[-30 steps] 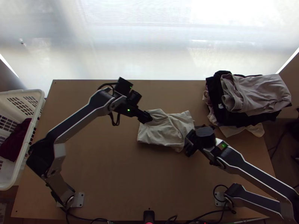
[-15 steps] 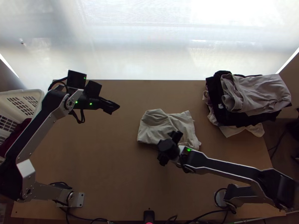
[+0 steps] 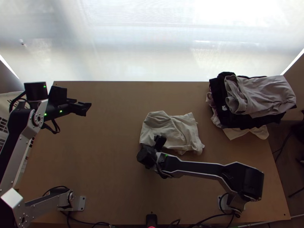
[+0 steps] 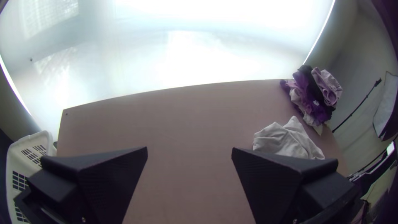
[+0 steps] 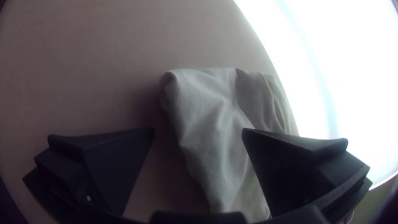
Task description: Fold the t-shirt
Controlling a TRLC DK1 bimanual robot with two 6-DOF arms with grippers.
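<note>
My left gripper [image 3: 88,108] is over the table's left part, well away from the shirt; in the left wrist view the left gripper [image 4: 189,151] stands open with nothing between its fingers. The cream t-shirt [image 3: 171,129] lies folded into a small, slightly rumpled bundle around the table's middle. My right gripper [image 3: 150,144] is at the bundle's near left edge. In the right wrist view the right gripper [image 5: 198,132] is open, with the near edge of the t-shirt [image 5: 211,108] in view between and beyond its fingers.
A stack of folded clothes [image 3: 258,95] lies at the table's back right corner. A white laundry basket [image 4: 29,145] stands off the table's left side. Bare tabletop [image 3: 106,152] lies between the left arm and the shirt.
My left gripper has left the shirt and moved far to the left. My right gripper has moved left along the shirt's near side, from its right end to its left. The shirt's right edge is uncovered.
</note>
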